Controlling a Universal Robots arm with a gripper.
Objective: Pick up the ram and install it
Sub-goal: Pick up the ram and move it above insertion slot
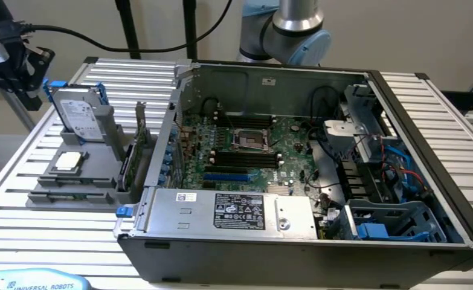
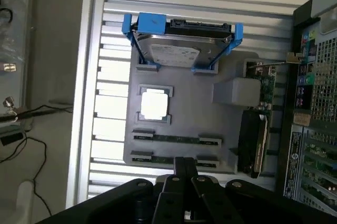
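— Where is the ram [image 2: 176,138]?
— Resting in a slot of the grey holder [image 2: 189,113], near the processor chip [image 2: 154,104]. In the exterior view, that holder sits at nine o'clock from the computer case [image 1: 284,75].
— And the gripper [image 2: 184,163]?
— Fingers pressed together, hovering over the holder's ram end.
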